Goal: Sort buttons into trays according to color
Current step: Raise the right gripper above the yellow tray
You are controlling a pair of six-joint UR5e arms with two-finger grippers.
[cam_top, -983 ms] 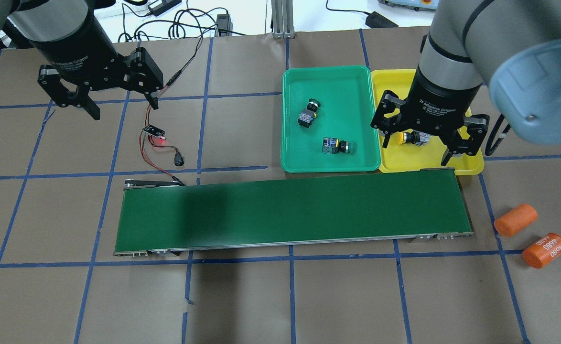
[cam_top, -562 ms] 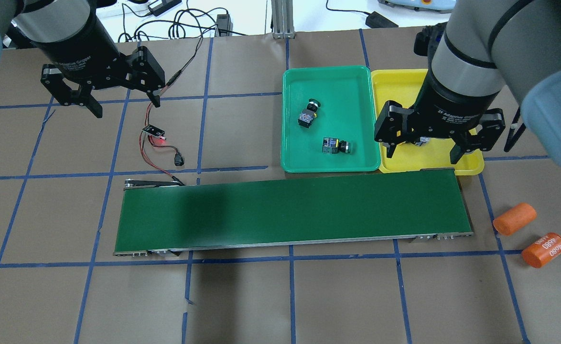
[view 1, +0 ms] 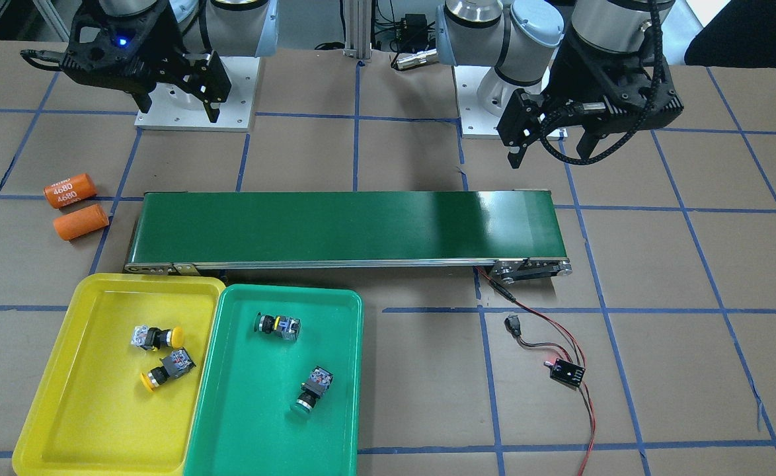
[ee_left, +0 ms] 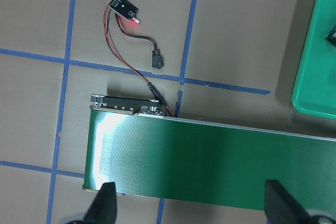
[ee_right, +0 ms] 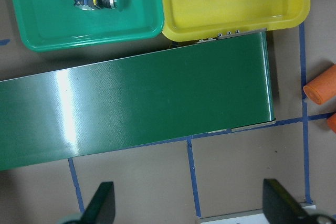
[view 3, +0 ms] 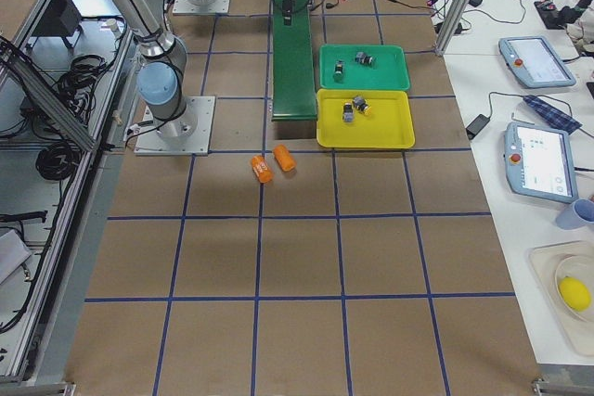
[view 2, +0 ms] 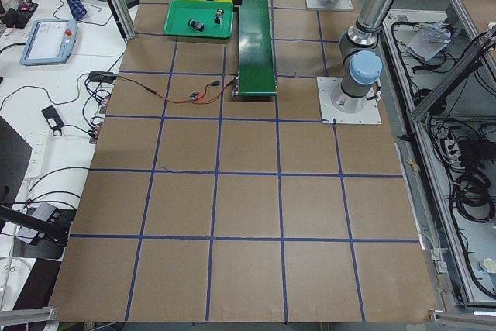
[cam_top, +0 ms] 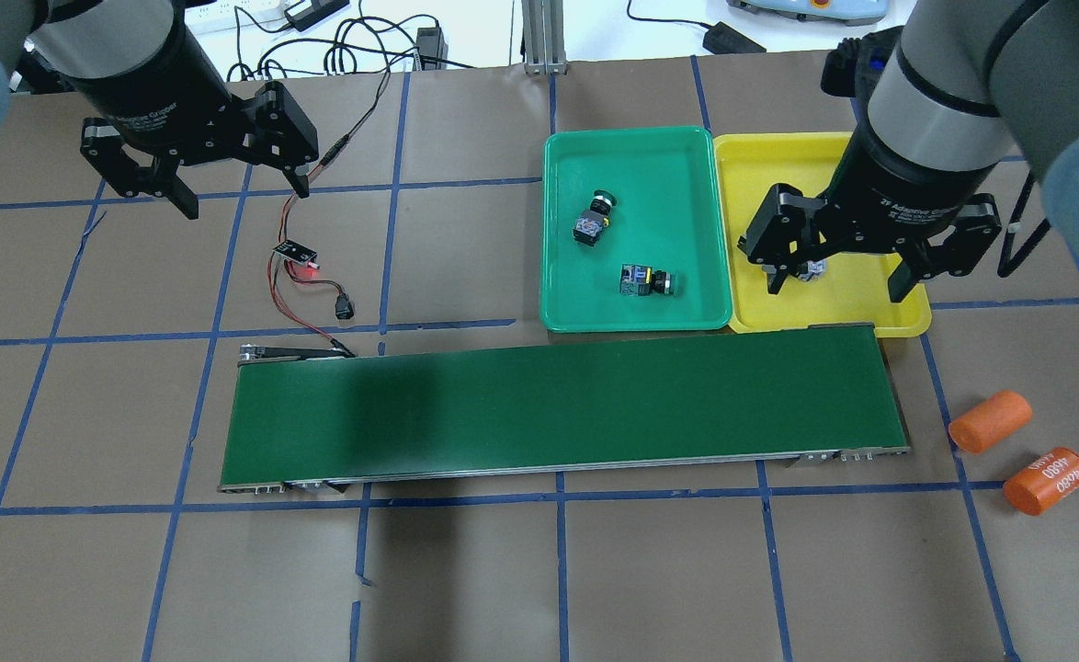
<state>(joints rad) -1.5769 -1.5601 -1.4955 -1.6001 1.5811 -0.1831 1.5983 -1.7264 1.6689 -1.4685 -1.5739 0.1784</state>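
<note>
1. Two yellow buttons (view 1: 156, 338) are found lying on their sides in the yellow tray (view 1: 51, 410), and two green buttons (view 1: 277, 325) in the green tray (view 1: 256, 423). Both trays are set just beyond the conveyor belt (cam_top: 558, 409), at its right-arm end.
2. The right gripper (cam_top: 835, 285) is held spread and empty high above that belt end. The left gripper (cam_top: 245, 198) is likewise spread and empty near the other end.
3. Sorting is judged complete; the withdrawal is best made straight upward, so that tray rims are not clipped.
4. Glossy domed caps, black collars and blocky grey bodies are seen. The trays are smooth, shallow and round-cornered.
</note>
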